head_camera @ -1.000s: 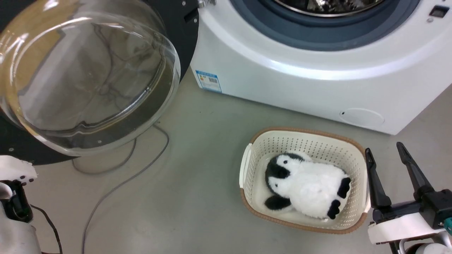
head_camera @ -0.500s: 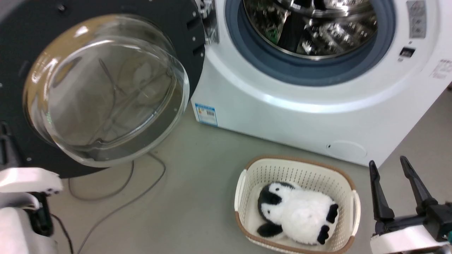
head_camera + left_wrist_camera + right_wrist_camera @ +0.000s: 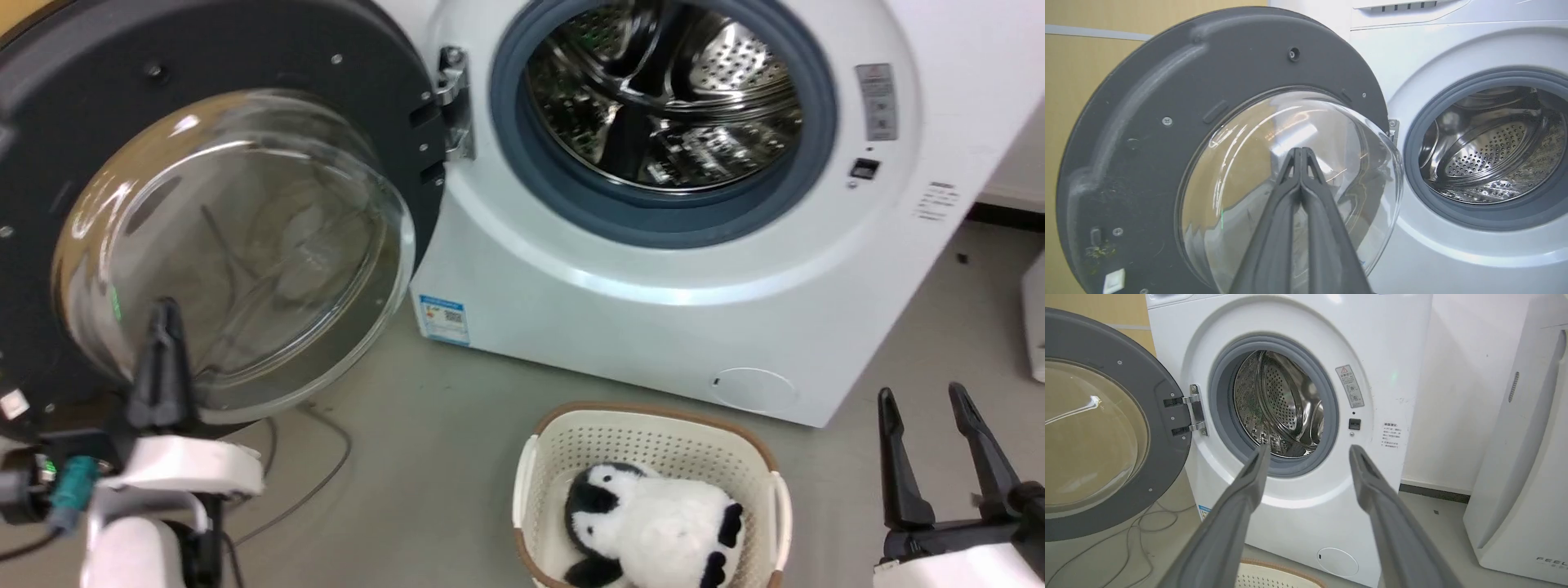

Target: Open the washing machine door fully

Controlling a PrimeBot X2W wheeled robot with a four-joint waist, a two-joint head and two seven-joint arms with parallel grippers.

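The washing machine [image 3: 620, 327] [image 3: 1306, 330] [image 3: 1453, 49] stands with its steel drum [image 3: 661, 106] exposed. Its door [image 3: 73, 114] [image 3: 1147, 102] [image 3: 1126, 379] is swung far out to the left on its hinge [image 3: 453, 102], inner side and clear glass bowl [image 3: 237, 245] facing me. My left gripper [image 3: 165, 314] [image 3: 1301, 152] is shut on nothing, its fingertips in front of the glass bowl's lower left; I cannot tell whether they touch it. At the lower right of the head view, my right gripper [image 3: 922, 396] [image 3: 1308, 451] stands open and empty, clear of the machine.
A cream basket [image 3: 653, 429] holding a plush penguin [image 3: 645, 523] sits on the floor in front of the machine. Grey cables [image 3: 322, 465] lie on the floor under the door. A white appliance [image 3: 1523, 457] stands right of the machine against the wall.
The head camera has tilted up, so the drum and most of the door show. My left gripper's fingers have risen into view in front of the glass bowl. The right gripper stays open.
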